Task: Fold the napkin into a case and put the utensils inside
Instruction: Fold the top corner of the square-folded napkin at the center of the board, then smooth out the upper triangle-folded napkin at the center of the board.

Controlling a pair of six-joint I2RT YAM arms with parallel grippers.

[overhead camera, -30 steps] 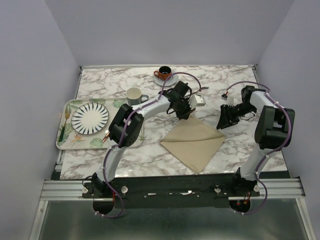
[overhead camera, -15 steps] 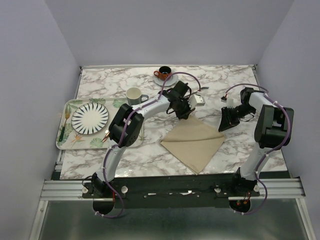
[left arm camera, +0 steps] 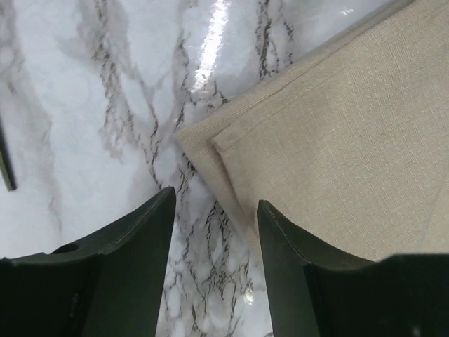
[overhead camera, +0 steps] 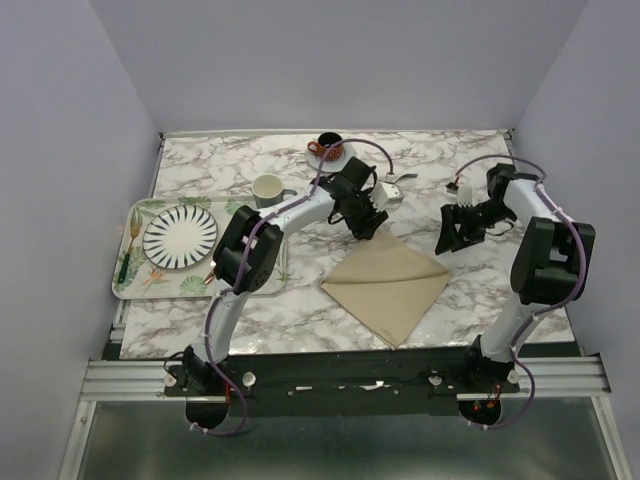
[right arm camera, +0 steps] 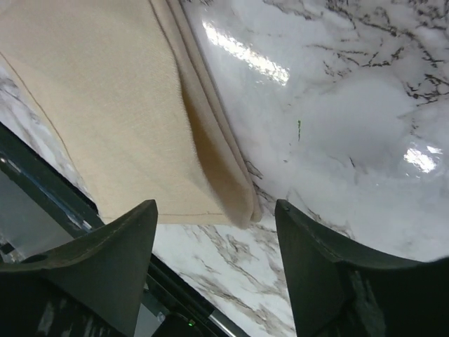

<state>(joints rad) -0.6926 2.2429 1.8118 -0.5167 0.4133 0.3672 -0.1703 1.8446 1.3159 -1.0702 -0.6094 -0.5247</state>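
The beige napkin (overhead camera: pixel 388 288) lies folded on the marble table as a diamond shape, its layers stacked. My left gripper (overhead camera: pixel 368 222) hovers at its far corner, open. In the left wrist view the layered corner of the napkin (left arm camera: pixel 337 140) lies just ahead of the left gripper (left arm camera: pixel 216 203), with bare marble between the fingers. My right gripper (overhead camera: pixel 448 240) is open at the napkin's right corner. In the right wrist view the folded tip of the napkin (right arm camera: pixel 140 126) ends between the fingers of the right gripper (right arm camera: pixel 216 207), ungripped. I can make out utensils but not a case.
A leaf-printed tray (overhead camera: pixel 133 285) at the left holds a striped plate (overhead camera: pixel 180 236) and a copper-coloured knife (overhead camera: pixel 213 270). A cream mug (overhead camera: pixel 267 188) and an orange cup on a saucer (overhead camera: pixel 328 148) stand behind the napkin.
Both grippers have opened. The left one let go of the napkin's far corner and drew back a little. The right arm shifted slightly; the napkin stays flat.
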